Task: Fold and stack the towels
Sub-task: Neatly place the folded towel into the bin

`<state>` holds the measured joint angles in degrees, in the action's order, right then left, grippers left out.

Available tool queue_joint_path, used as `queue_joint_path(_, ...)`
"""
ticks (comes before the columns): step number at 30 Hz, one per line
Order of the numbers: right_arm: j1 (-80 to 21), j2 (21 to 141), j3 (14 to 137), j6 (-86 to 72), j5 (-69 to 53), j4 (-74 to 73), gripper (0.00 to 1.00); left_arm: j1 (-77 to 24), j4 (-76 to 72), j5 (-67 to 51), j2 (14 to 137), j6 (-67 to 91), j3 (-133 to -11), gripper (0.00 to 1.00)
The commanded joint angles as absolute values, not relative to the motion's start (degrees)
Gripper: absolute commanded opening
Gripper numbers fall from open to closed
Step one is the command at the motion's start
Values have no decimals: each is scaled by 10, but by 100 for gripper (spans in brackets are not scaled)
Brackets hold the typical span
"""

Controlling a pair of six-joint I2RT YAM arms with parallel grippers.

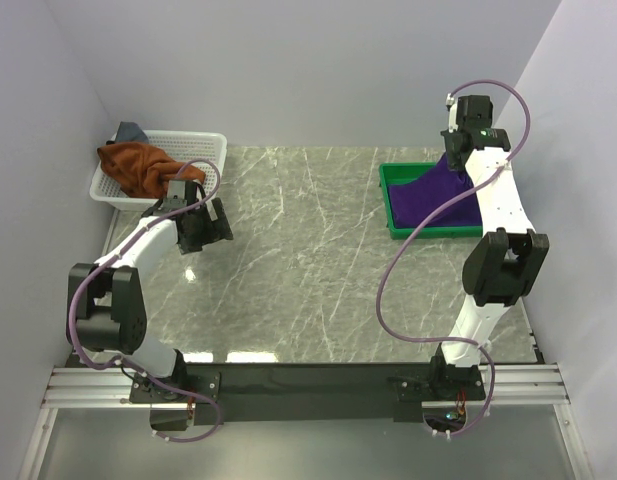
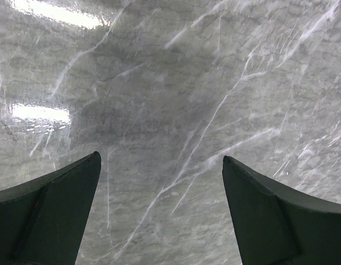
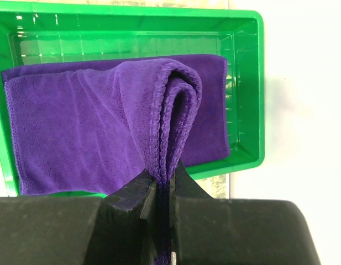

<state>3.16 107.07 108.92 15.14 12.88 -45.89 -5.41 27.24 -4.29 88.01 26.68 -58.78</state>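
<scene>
**Marble-patterned table enclosed by pale walls**

A flat tabletop (image 1: 308,260) of grey-green, marble-patterned stone, crossed by thin white veins, is seen from above. It is enclosed on three sides by plain, matte panels of pale lavender-white: a back wall (image 1: 308,70), a left wall (image 1: 28,150) and a right wall (image 1: 588,200). Along the near edge a black strip (image 1: 308,390) is laid, flanked at both ends by silver slotted aluminium rails (image 1: 88,385). The enclosure is softly and evenly lit. Bright white glare patches (image 1: 253,356) are reflected on the polished surface near that edge. In the left wrist view the veining and glare are shown close up.
</scene>
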Motion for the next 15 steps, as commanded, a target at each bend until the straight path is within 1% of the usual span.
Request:
queue_joint_path(1,37,1046,1089,157,136,-439,0,-53,265,-54,882,265,-603,97)
queue_joint_path(6,37,1054,1071,151,143,-430,0,-53,265,-55,882,265,-603,97)
queue_joint_path(15,37,1083,1023,150,177,-371,1,-53,265,-59,881,265,-604,97)
